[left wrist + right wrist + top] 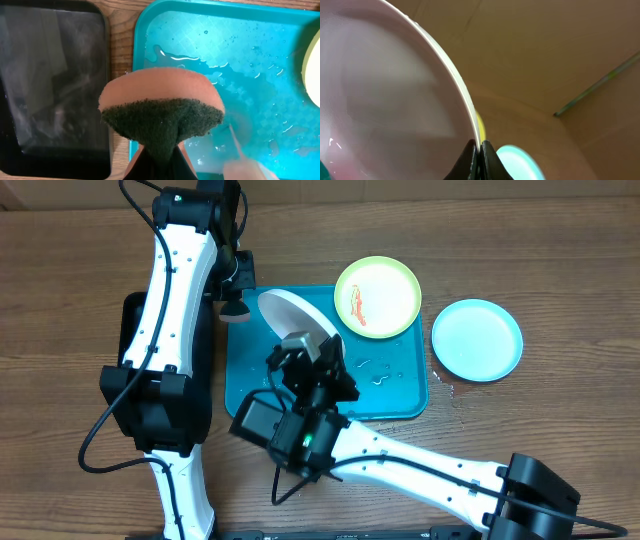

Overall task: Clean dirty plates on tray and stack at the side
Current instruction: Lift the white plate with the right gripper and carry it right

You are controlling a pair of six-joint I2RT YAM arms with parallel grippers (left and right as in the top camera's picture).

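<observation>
overhead smeared yellow-green plate (385, 290), left wrist sponge (161, 107)

I read the overhead view as bright and even, lit from above, with soft shadows on the table (60, 300). Water on the tray (270, 45) throws small white glints. My left wrist view holds the sponge (160, 115) sharp and the rest softer. My right wrist view blurs the white-pink plate (385, 100), which is close and washed-out.

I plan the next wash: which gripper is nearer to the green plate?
Right. The right gripper holds the white plate beside the green plate; the left gripper, with the sponge, is farther left.
</observation>
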